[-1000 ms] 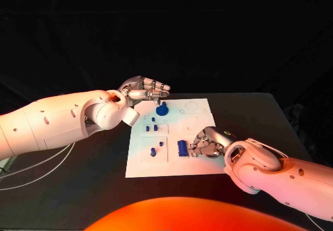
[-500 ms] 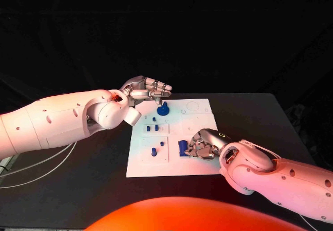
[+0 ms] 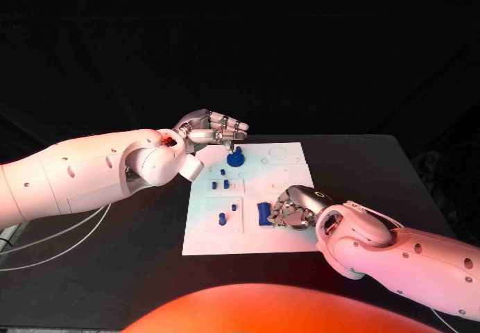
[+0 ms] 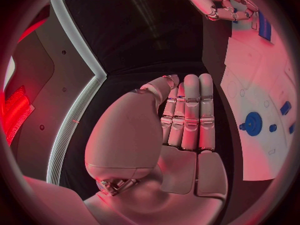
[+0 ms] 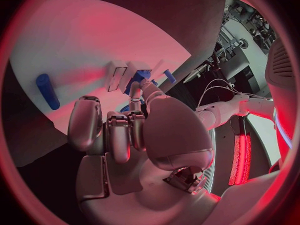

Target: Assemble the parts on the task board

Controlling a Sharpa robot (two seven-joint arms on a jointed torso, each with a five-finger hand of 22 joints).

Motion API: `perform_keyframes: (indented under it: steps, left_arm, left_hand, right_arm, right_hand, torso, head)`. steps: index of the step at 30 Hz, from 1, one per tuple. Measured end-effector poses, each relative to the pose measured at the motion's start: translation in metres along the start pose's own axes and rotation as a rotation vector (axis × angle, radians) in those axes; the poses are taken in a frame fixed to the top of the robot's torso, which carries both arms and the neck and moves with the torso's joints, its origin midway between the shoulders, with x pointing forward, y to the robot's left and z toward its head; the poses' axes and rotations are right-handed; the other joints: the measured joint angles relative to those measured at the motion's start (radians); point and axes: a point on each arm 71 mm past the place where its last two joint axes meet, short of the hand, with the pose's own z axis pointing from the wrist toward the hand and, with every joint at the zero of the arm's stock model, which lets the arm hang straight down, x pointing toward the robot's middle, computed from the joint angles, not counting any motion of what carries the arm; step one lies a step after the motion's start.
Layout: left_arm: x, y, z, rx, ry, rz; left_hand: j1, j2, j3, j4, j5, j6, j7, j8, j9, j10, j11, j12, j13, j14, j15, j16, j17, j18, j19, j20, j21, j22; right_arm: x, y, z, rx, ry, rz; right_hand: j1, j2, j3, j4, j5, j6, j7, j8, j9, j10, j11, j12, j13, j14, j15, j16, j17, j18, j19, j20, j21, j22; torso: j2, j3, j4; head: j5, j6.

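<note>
The white task board [image 3: 245, 232] lies mid-table. A blue round part [image 3: 235, 159] stands near its far left corner, also seen as the blue round part [image 4: 252, 123]. My left hand [image 3: 213, 130] hovers just beyond it, fingers mostly extended with nothing in them. My right hand [image 3: 293, 207] is low over the board's near right part. Its thumb and a finger are closed near an upright blue block [image 3: 264, 212], seen as the blue block [image 5: 140, 77]. A blue cylinder [image 5: 47, 91] lies on the board beside that hand.
Small blue pegs stand in the board's left column: a pair [image 3: 219, 184], one [image 3: 233, 207] and another [image 3: 221, 219]. Empty round and square recesses [image 3: 276, 154] mark the far right of the board. Black tabletop [image 3: 380, 173] surrounds it.
My right hand has edged left and closed in on the blue block. The left hand has hardly moved.
</note>
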Motion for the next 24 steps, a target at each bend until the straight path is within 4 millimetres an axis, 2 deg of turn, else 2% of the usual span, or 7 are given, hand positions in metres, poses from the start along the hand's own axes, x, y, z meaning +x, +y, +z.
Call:
perform_keyframes:
  steps: [8,10,11,13,15,19,24]
  left_arm:
    - [-0.002,0.000,-0.001,-0.001,-0.003,0.001]
    - [-0.003,0.000,-0.002,-0.002,-0.005,0.001]
    - [-0.003,0.000,-0.002,-0.002,-0.006,0.002]
    - [-0.004,0.000,-0.003,-0.003,-0.009,0.002]
    - [-0.005,0.000,-0.003,-0.003,-0.010,0.003]
    - [-0.004,0.000,-0.003,-0.003,-0.009,0.003]
    - [-0.003,0.000,-0.002,-0.002,-0.007,0.002]
  left_hand:
    - [0.000,0.000,0.000,0.000,0.000,0.000,0.000,0.000,0.000,0.000,0.000,0.000,0.000,0.000,0.000,0.000,0.000,0.000,0.000,0.000,0.000,0.000]
    - [0.000,0.000,0.000,0.000,0.000,0.000,0.000,0.000,0.000,0.000,0.000,0.000,0.000,0.000,0.000,0.000,0.000,0.000,0.000,0.000,0.000,0.000]
    - [0.000,0.000,0.000,0.000,0.000,0.000,0.000,0.000,0.000,0.000,0.000,0.000,0.000,0.000,0.000,0.000,0.000,0.000,0.000,0.000,0.000,0.000]
    - [0.000,0.000,0.000,0.000,0.000,0.000,0.000,0.000,0.000,0.000,0.000,0.000,0.000,0.000,0.000,0.000,0.000,0.000,0.000,0.000,0.000,0.000]
    - [0.000,0.000,0.000,0.000,0.000,0.000,0.000,0.000,0.000,0.000,0.000,0.000,0.000,0.000,0.000,0.000,0.000,0.000,0.000,0.000,0.000,0.000]
    - [0.000,0.000,0.000,0.000,0.000,0.000,0.000,0.000,0.000,0.000,0.000,0.000,0.000,0.000,0.000,0.000,0.000,0.000,0.000,0.000,0.000,-0.001]
    - [0.000,0.000,0.000,0.000,0.000,0.000,0.000,0.000,0.000,0.000,0.000,0.000,0.000,0.000,0.000,0.000,0.000,0.000,0.000,0.000,0.000,-0.001]
  right_arm:
    - [-0.006,-0.010,-0.013,0.012,-0.021,0.009]
    - [-0.012,-0.019,-0.020,0.027,-0.037,0.015]
    - [-0.015,-0.023,-0.022,0.035,-0.044,0.018]
    - [-0.023,-0.034,-0.028,0.058,-0.063,0.024]
    - [-0.030,-0.043,-0.032,0.081,-0.078,0.028]
    - [-0.039,-0.060,-0.039,0.127,-0.097,0.027]
    - [-0.042,-0.073,-0.042,0.172,-0.101,0.018]
  right_hand:
    - [-0.005,-0.005,0.011,0.000,0.018,-0.025,0.002,0.001,0.015,0.000,0.000,-0.017,0.001,0.000,0.000,0.000,0.000,0.000,-0.001,-0.001,-0.009,0.000]
    - [-0.005,-0.005,0.018,0.005,0.020,-0.066,0.015,-0.028,0.005,0.000,0.001,-0.035,0.001,0.000,0.000,0.000,0.000,0.000,-0.004,-0.004,-0.024,-0.001]
    - [-0.005,-0.005,0.021,0.007,0.024,-0.089,0.028,-0.050,-0.007,0.000,0.011,-0.042,0.001,0.000,0.001,0.000,0.000,0.000,-0.007,0.000,-0.030,-0.003]
    - [-0.009,-0.009,0.028,0.008,0.024,-0.125,0.055,-0.096,-0.031,0.000,0.034,-0.058,-0.003,-0.001,0.022,0.000,0.000,0.000,-0.017,0.010,-0.041,-0.008]
    - [-0.015,-0.015,0.029,0.010,0.024,-0.138,0.069,-0.126,-0.050,0.000,0.048,-0.066,-0.005,0.000,0.033,0.000,0.000,0.000,-0.016,0.017,-0.044,-0.010]
    - [-0.032,-0.032,0.030,0.011,0.024,-0.126,0.078,-0.153,-0.069,0.000,0.050,-0.071,-0.002,0.000,0.040,0.000,0.000,0.000,-0.013,0.027,-0.044,-0.009]
    - [-0.037,-0.037,0.025,0.021,0.024,-0.098,0.068,-0.154,-0.075,0.000,0.050,-0.048,-0.002,0.000,0.040,0.000,0.000,0.000,-0.009,0.031,-0.031,0.000]
  torso:
    - [0.000,-0.0002,-0.0001]
    - [0.000,-0.0003,-0.0012]
    - [0.000,-0.0008,-0.0012]
    - [-0.001,-0.0013,-0.0032]
    - [-0.002,-0.0017,-0.0052]
    - [-0.004,-0.0028,-0.0099]
    - [-0.004,-0.0038,-0.0121]
  head:
    - [0.001,0.000]
    - [0.001,0.000]
    - [0.001,0.000]
    - [-0.002,0.000]
    - [-0.005,0.000]
    - [-0.011,0.000]
    - [-0.021,0.000]
